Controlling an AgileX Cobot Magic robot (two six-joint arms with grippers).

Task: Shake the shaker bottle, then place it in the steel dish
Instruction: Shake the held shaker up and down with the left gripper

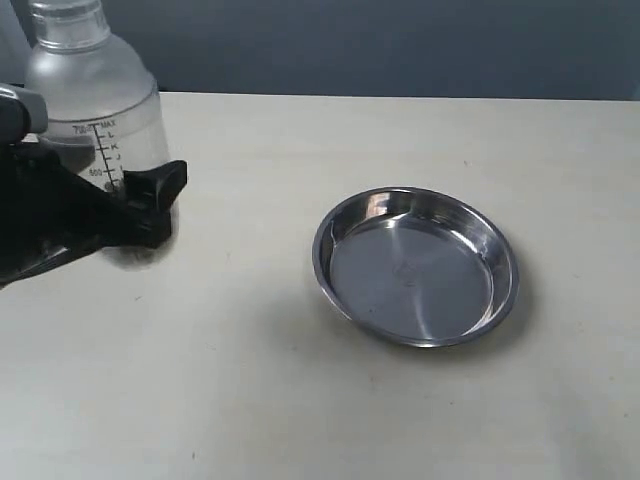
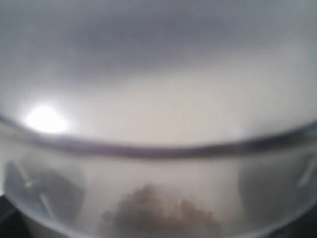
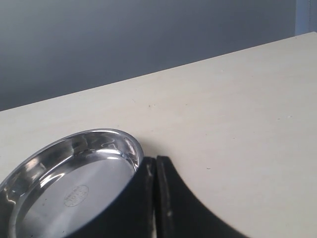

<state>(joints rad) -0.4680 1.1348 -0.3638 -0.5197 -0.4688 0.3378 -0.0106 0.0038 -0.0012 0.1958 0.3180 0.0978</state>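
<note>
Clamps the left jaws tight on the lower body of the shaker bottle point(image 1: 95, 110), upright at the far left of the exterior view, cap up, black measuring marks facing out. Shows the bottle's base below the black fingers point(image 1: 155, 185), but cannot tell whether set on the bench point(image 1: 300, 400) or just off it. Fills the left wrist view with blurred frosted plastic, brown pellets point(image 2: 158, 213) heaped low inside. Presses the right jaws together, only a thin slit between, nothing held, near the rim of the steel dish point(image 3: 89, 183). Lies flat on the bench, that dish, well apart from the bottle.
</note>
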